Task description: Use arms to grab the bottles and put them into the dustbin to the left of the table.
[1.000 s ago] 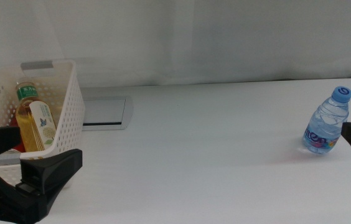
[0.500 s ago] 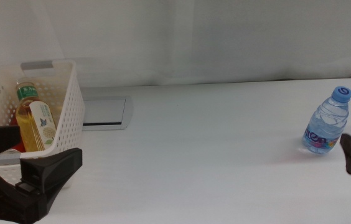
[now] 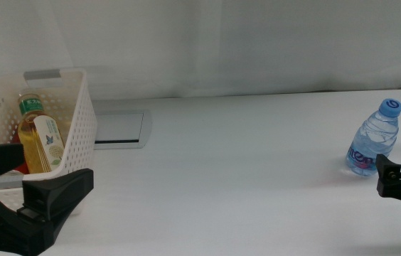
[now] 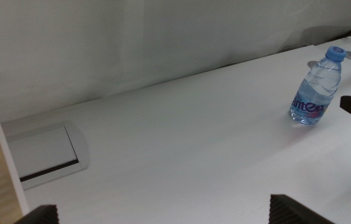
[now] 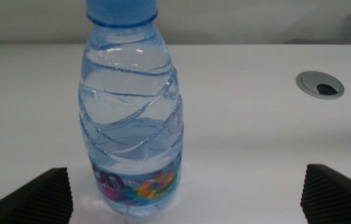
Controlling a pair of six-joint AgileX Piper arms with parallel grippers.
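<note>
My right claw [image 5: 185, 190] is mostly cut off in the middle view: only one dark tip shows at the right edge, low, just beside the base of the water bottle [image 3: 372, 139]. Whether it touches the bottle I cannot tell from there. In the right wrist view its two jaws stand wide apart at the lower corners with the bottle upright between them, not gripped; the bottle's blue cap [image 5: 121, 9] is cropped at the frame edge. The bottle's label print is too blurred to read.

My left claw [image 4: 160, 216] shows only its two tips in the left wrist view, spread wide, holding nothing. In the middle view the left arm is a dark mass at the lower left, high over the counter [image 3: 243, 171], partly covering the front of the bin [image 3: 76, 121].

The bin sits at the counter's left end. The yellow bottle [image 3: 37, 146] stands inside it, leaning a little. A scrap of red shows beside its base; I cannot make out what it is.

Grey panel [image 3: 119, 128] lies just right of the bin. A grey round grommet [image 5: 320, 84] sits in the counter near the water bottle.
</note>
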